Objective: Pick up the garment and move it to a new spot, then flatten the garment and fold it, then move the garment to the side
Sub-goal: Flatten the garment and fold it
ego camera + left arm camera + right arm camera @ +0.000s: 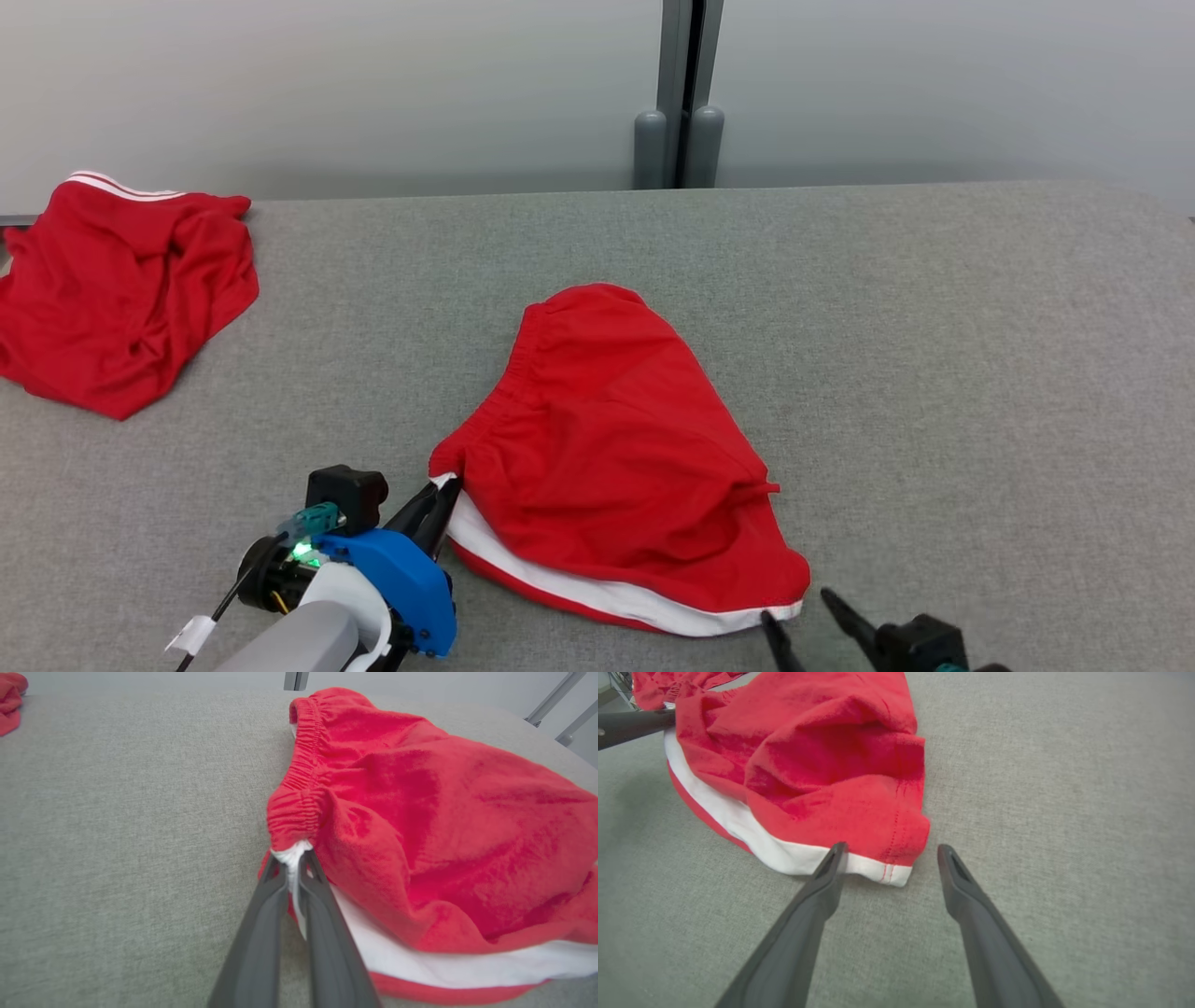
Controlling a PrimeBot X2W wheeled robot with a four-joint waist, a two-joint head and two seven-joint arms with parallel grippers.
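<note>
Far left of the table (pixel 934 327): a second red garment (pixel 121 289), crumpled, well apart. Left jaws pinched shut on the near-left, white-banded corner of the task garment (pixel 616 448), mid-table. Its white hem runs rightward to the other near corner, just ahead of the right jaws, which are spread wide and possibly touching it. Count: two garments, two arms.

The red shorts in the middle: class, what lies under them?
The shorts lie on the grey table. A white band shows beneath their red top layer at the near edge. Whatever else is beneath is covered.
</note>
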